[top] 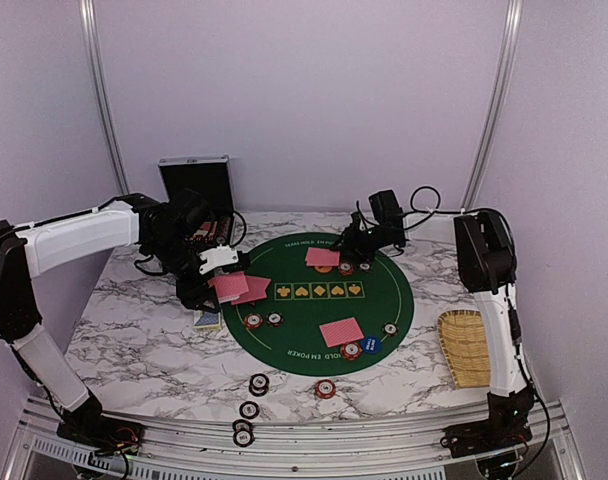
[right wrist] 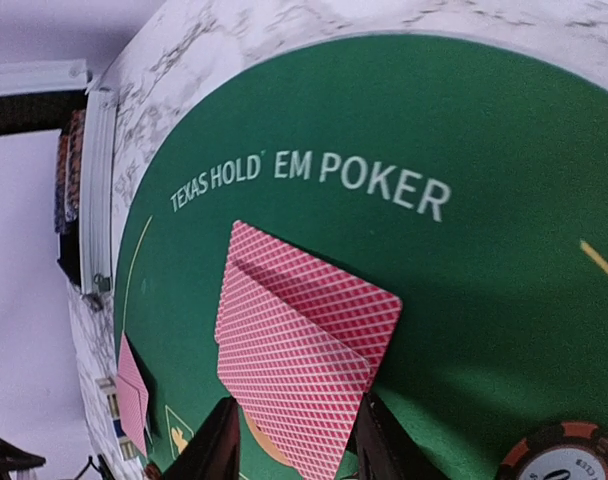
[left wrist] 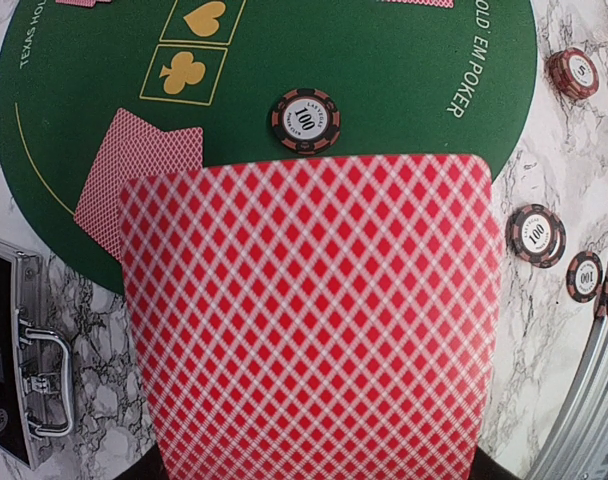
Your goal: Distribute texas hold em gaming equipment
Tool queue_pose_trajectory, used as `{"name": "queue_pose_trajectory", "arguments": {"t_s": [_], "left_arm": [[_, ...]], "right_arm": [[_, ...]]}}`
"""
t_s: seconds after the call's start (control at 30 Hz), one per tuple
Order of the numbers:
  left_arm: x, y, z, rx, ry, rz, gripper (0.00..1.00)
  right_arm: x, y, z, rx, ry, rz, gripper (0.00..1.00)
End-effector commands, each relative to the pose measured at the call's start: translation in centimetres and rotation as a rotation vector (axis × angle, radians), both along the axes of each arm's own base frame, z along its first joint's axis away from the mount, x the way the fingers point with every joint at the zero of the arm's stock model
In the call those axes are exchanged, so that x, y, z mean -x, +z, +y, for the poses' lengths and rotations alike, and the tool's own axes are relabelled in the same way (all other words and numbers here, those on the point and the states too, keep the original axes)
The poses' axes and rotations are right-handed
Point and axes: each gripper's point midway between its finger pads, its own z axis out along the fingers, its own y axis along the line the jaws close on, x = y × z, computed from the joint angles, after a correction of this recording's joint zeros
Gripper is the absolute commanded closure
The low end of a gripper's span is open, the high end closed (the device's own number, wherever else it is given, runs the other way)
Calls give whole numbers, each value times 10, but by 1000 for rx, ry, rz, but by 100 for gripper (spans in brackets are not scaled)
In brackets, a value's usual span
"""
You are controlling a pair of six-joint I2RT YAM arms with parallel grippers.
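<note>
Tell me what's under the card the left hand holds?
Green mat and marble table show around the card; two cards tuck partly beneath. Anything directly below is hidden.

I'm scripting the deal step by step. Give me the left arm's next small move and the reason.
Probably keep the left tool still and hold its red-backed card up. The card hangs above the mat's edge, beside the dealt cards; the 100 chip sits just beyond, so stay short of it.
</note>
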Motion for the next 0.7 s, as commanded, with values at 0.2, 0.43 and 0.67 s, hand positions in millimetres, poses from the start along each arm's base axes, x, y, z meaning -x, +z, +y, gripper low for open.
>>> {"name": "queue_pose_trajectory", "arguments": {"t_s": [0.2, 0.43, 0.67], "left_arm": [[2, 13, -2, 29, 2, -4, 100], [-2, 16, -6, 41, 1, -5, 100], [-5, 17, -8, 41, 2, -10, 100]], "right_arm": [[4, 109, -13, 71, -31, -245, 40], [86, 119, 37, -103, 112, -200, 29], [176, 115, 109, -331, 316, -91, 27]]}}
